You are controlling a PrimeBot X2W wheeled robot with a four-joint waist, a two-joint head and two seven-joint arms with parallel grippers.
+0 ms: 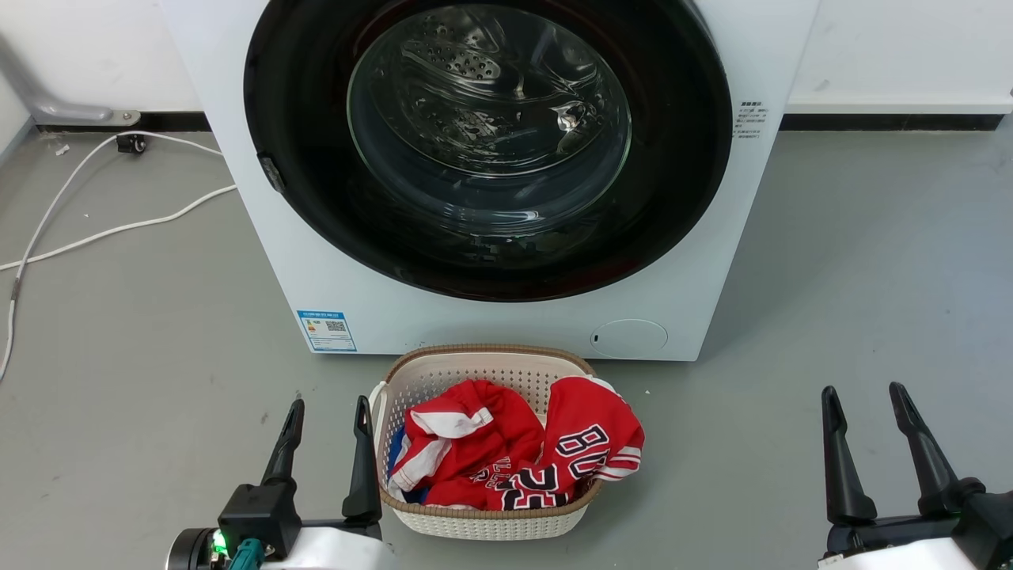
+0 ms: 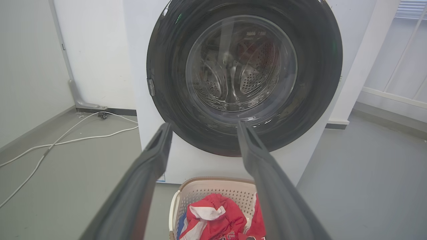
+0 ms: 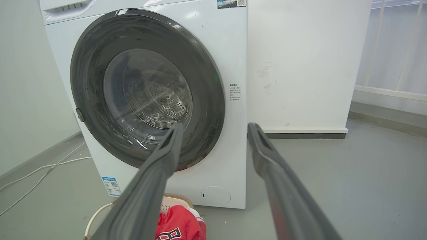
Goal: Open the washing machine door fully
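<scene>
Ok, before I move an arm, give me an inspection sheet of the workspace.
Surface: grey floor, some small scuffs.
Job's things: washing machine door looks shut, flush on the washing machine; small tab on its left edge.
Clutter: laundry basket of red clothes, right before the machine.
Grippers: left gripper and right gripper both open, empty, apart from the door.
Cables: white cable on the floor, left of the machine.
Surroundings: white wall behind the machine.
</scene>
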